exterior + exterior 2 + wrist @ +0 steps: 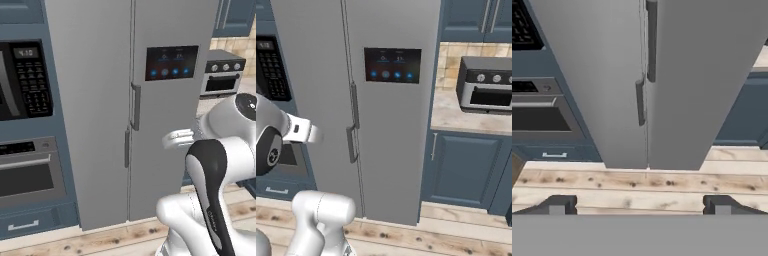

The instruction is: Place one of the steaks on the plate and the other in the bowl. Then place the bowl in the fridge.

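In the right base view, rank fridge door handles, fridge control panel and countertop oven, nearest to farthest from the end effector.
1. Fridge door handles, straight ahead of the end effector.
2. Fridge control panel, up right.
3. Countertop oven, far right.

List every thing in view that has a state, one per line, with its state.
fridge: both doors shut, display panel lit
gripper: open, holding nothing, aimed at the fridge doors
microwave: door shut, clock display lit
wall oven: door shut
toaster oven: door shut, on the counter
lower cabinet: door shut
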Tool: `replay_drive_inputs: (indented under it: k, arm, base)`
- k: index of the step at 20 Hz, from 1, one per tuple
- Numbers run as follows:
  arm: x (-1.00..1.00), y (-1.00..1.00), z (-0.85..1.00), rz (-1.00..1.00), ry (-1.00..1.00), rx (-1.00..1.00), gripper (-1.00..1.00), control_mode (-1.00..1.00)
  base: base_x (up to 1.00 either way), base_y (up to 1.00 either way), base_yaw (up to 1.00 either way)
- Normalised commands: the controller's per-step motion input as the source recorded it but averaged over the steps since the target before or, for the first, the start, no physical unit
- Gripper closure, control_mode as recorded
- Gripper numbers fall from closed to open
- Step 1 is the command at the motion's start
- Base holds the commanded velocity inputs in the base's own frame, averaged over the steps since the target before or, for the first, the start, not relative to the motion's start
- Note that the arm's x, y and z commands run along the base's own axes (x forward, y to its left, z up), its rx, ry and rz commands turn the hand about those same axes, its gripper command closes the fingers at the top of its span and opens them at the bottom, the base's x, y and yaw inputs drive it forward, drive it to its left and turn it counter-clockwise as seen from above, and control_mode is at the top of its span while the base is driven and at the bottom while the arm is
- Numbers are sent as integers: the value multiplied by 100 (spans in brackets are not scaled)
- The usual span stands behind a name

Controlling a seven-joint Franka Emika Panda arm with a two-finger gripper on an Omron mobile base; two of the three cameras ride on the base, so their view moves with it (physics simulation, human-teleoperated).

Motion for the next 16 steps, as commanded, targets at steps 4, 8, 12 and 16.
replay_drive_inputs:
  k: [4, 8, 12, 16]
  arm:
    - [-18, -7, -2, 0, 0, 0, -100, -100]
    - [100, -26, 0, 0, -4, 0, -100, -100]
    - [100, -25, 4, 0, -13, 0, -100, -100]
    - [100, 4, 0, 0, -26, -1, -100, -100]
  base:
    - [0, 0, 0]
    - [0, 0, 0]
    - [0, 0, 0]
    - [0, 0, 0]
